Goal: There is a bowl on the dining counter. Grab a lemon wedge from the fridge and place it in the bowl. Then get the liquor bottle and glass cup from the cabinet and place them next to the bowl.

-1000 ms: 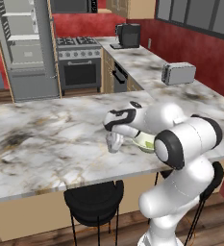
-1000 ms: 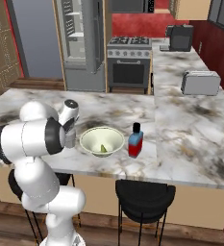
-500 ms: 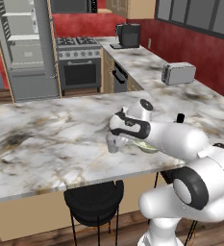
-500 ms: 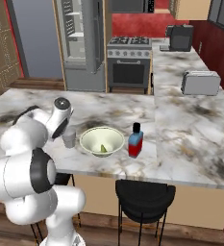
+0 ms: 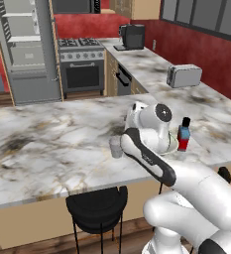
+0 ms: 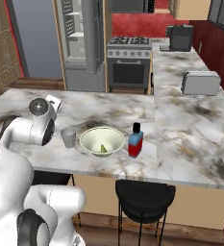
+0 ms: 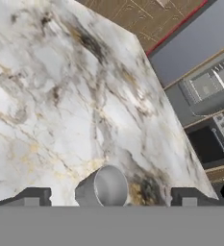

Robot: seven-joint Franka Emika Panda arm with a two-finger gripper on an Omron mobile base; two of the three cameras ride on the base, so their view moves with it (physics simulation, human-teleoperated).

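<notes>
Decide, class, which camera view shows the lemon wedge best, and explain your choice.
The right base view: the lemon wedge lies in plain sight inside the bowl, between the glass cup and the liquor bottle. In the left base view the arm covers most of the bowl, hiding the wedge. The hand view looks at the cup and counter instead.

Red liquor bottle [image 6: 135,142], grey glass cup [image 6: 68,137], marbled dining counter [image 6: 190,144]

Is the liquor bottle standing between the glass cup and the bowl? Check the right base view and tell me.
No, the bowl sits in the middle, with the glass cup on one side and the liquor bottle on the other.
</notes>
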